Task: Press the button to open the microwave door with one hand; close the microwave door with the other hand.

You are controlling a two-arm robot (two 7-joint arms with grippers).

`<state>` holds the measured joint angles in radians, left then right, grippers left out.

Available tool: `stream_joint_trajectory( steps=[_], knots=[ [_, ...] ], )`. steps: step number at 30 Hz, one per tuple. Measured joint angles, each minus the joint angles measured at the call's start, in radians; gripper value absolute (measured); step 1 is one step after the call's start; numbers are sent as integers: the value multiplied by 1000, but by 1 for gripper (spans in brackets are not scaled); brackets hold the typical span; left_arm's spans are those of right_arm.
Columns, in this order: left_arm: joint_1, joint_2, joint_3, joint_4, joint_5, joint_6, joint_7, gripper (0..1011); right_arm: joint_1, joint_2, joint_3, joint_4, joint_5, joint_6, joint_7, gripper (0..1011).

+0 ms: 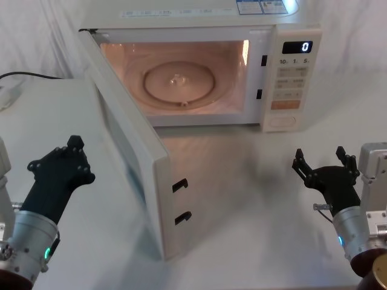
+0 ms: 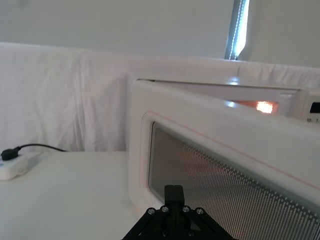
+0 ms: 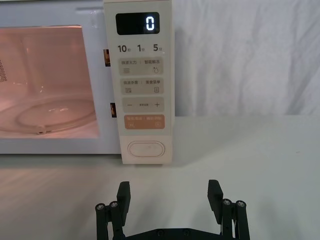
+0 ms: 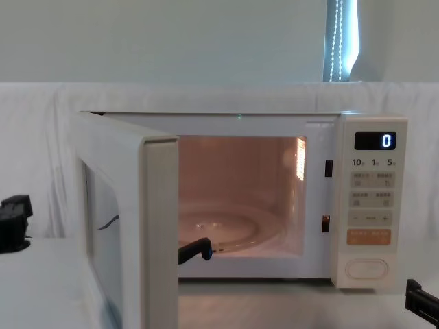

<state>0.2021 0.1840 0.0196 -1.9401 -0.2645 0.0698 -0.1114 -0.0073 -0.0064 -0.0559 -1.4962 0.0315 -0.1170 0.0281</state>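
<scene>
While the microwave door (image 1: 130, 175) stands swung wide open toward the robot's left, hinged at the oven's left edge, its two black latch hooks (image 1: 181, 201) face the lit cavity, where the glass turntable (image 1: 179, 80) lies flat on the floor. On the narrow control panel at the oven's right, the display (image 3: 137, 23) reads 0, and the button (image 3: 146, 150), a wide cream oval, sits at the panel's bottom, just below the orange key (image 3: 144, 122).

The right end effector (image 1: 320, 162) hovers above the white tabletop (image 1: 242, 199), well apart from the oven and facing the button; its two fingers (image 3: 123, 192) are spread wide with nothing between them.

The left end effector (image 1: 68, 158), on a silver wrist with a green light (image 1: 46, 252), hangs on the outer side of the open door, near its window but not touching it as far as the head view shows. Whether its fingers are parted or closed cannot be told. In the left wrist view the door's meshed glass (image 2: 225, 190) is just ahead, and a power strip (image 2: 15, 165) lies on the tabletop farther off.
</scene>
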Motion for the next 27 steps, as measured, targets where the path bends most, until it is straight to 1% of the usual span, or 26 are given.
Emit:
stream_joint_trajectory(
  steps=[7,16,22,27],
  knots=[
    [-27,-1,12,0,17,-14,-7,0,0,0,0,0,0,0,0,1002],
    [-68,3,39,3,42,-22,-23,0,0,0,0,0,0,0,0,1002],
    [-94,5,51,11,49,-22,-30,0,0,0,0,0,0,0,0,1002],
    [-119,5,57,26,41,-11,-39,0,0,0,0,0,0,0,0,1002]
  ],
)
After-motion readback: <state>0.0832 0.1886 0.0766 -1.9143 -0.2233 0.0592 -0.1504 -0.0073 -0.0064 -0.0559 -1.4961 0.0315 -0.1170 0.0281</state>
